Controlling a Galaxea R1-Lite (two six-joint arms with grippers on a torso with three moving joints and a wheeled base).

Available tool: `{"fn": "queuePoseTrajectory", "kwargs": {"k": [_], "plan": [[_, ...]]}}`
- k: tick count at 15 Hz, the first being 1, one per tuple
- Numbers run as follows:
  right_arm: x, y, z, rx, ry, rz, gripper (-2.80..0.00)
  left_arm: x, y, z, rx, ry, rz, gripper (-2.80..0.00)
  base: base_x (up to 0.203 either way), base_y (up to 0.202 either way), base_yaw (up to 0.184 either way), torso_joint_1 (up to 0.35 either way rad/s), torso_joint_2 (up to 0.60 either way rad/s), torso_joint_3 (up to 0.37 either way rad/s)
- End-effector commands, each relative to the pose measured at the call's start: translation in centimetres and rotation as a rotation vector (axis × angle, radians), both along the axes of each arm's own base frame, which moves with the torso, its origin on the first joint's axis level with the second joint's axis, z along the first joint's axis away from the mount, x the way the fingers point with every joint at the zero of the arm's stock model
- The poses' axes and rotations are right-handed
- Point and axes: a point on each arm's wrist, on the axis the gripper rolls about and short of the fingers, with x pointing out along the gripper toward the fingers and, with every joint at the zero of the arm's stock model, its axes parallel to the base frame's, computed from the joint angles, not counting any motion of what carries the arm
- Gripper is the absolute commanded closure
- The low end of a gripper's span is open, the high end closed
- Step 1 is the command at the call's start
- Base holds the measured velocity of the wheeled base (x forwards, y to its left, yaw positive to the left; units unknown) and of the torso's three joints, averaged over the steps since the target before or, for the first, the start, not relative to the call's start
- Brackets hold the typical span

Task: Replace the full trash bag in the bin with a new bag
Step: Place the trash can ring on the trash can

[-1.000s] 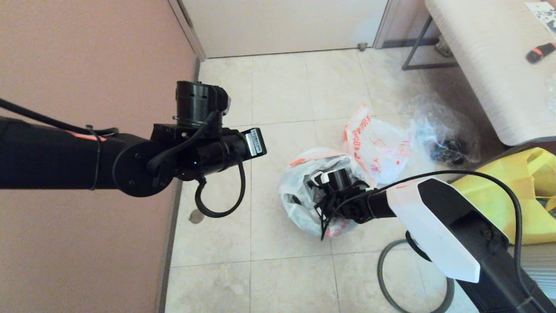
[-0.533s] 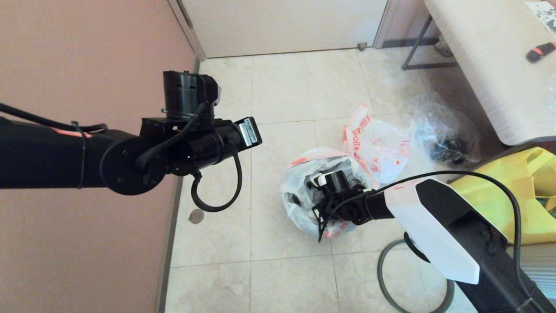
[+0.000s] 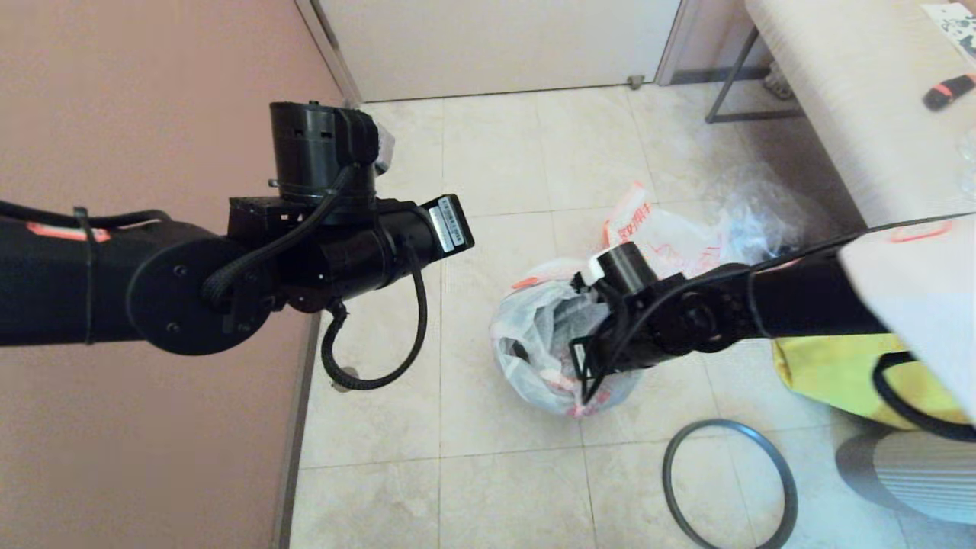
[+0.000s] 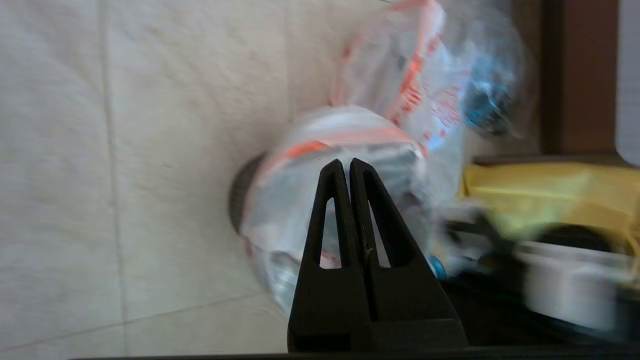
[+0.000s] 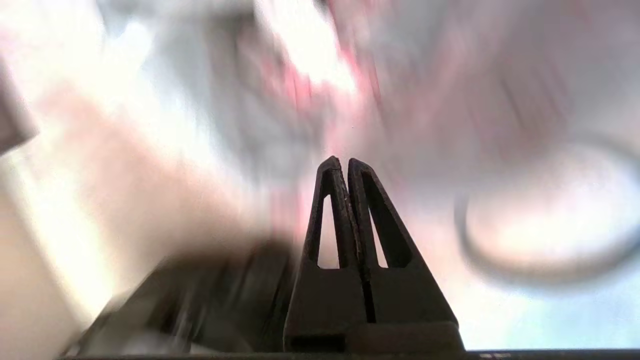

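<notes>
My right gripper [image 5: 340, 162], fingers pressed together with nothing between them, is rising fast over the right side of the full bag [image 3: 534, 343]. My right arm crosses over the bag from the right and hides much of its top. Beyond the gripper, touching the far side of the full bag, lies the limp new bag [image 3: 671, 236]. Farther off, behind that one, a clear crinkled bag [image 3: 762, 213]. To the right of the gripper, under my arm, a yellow tote [image 3: 831, 374]. On the near side, apart from the full bag, a dark-grey hoop [image 3: 671, 476] lies flat on the tiled floor [image 3: 496, 168]. A pale surface [image 3: 839, 91] on metal legs stands well off to the right.

My left gripper [image 4: 346, 167], also pressed together and holding nothing, hangs raised well above the floor to the left, its tips pointing toward the full bag.

Full bag: white, see-through, bulging and lumpy, orange-red print along its edge, dark shapes showing inside. A dark rounded edge, likely the bin [image 4: 239, 192], shows at its side in my left wrist view.
</notes>
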Motion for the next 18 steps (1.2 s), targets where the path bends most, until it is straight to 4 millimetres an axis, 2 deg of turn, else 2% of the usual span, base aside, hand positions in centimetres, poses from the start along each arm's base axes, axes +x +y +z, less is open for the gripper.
{"fn": "queuePoseTrajectory", "kwargs": {"k": [1, 2, 3, 5, 7, 9, 12, 13, 15, 16, 18], "plan": [[-5.1, -5.2, 5.9, 0.066, -0.051, -0.051, 0.00, -0.3, -0.8, -0.5, 0.007, 0.014, -0.021, 0.00, 0.000, 0.000, 0.000, 0.000, 0.00, 0.000], [-6.3, -8.9, 5.4, 0.055, 0.000, -0.113, 0.00, -0.4, -1.0, -0.6, 0.009, 0.016, -0.027, 0.00, 0.000, 0.000, 0.000, 0.000, 0.00, 0.000], [-6.6, -12.7, 4.6, 0.037, 0.046, -0.184, 0.00, -0.4, -1.1, -0.7, 0.007, 0.020, -0.030, 0.00, 0.000, 0.000, 0.000, 0.000, 0.00, 0.000], [-8.2, -18.9, 0.8, -0.055, 0.187, -0.261, 0.00, -0.6, -1.3, -0.9, 0.006, 0.025, -0.038, 0.00, 0.000, 0.000, 0.000, 0.000, 0.00, 0.000], [-8.4, -23.3, -2.4, -0.123, 0.260, -0.288, 0.00, -0.5, -1.4, -1.0, 0.008, 0.028, -0.038, 0.00, 0.000, 0.000, 0.000, 0.000, 0.00, 0.000], [-6.0, -25.7, -7.0, -0.160, 0.293, -0.291, 0.00, -0.2, -1.7, -1.6, 0.017, 0.043, -0.040, 0.00, 0.000, 0.000, 0.000, 0.000, 0.00, 0.000], [-1.5, -28.4, -13.9, -0.233, 0.225, -0.298, 0.00, 0.3, -2.8, -3.2, 0.044, 0.077, -0.052, 0.00, 0.000, 0.000, 0.000, 0.000, 0.00, 0.000], [0.2, -29.1, -15.4, -0.259, 0.181, -0.304, 0.00, 0.6, -3.1, -3.8, 0.056, 0.091, -0.055, 0.00, 0.000, 0.000, 0.000, 0.000, 0.00, 0.000], [4.3, -30.5, -16.4, -0.301, 0.058, -0.317, 0.00, 1.2, -3.5, -4.9, 0.080, 0.113, -0.051, 0.00, 0.000, 0.000, 0.000, 0.000, 0.00, 0.000], [5.7, -31.0, -17.5, -0.317, 0.041, -0.314, 0.00, 1.5, -3.8, -5.5, 0.094, 0.122, -0.038, 0.00, 0.000, 0.000, 0.000, 0.000, 0.00, 0.000], [7.5, -31.8, -19.9, -0.336, 0.061, -0.302, 0.00, 1.3, -3.9, -5.2, 0.091, 0.115, -0.041, 0.00, 0.000, 0.000, 0.000, 0.000, 0.00, 0.000]]}}
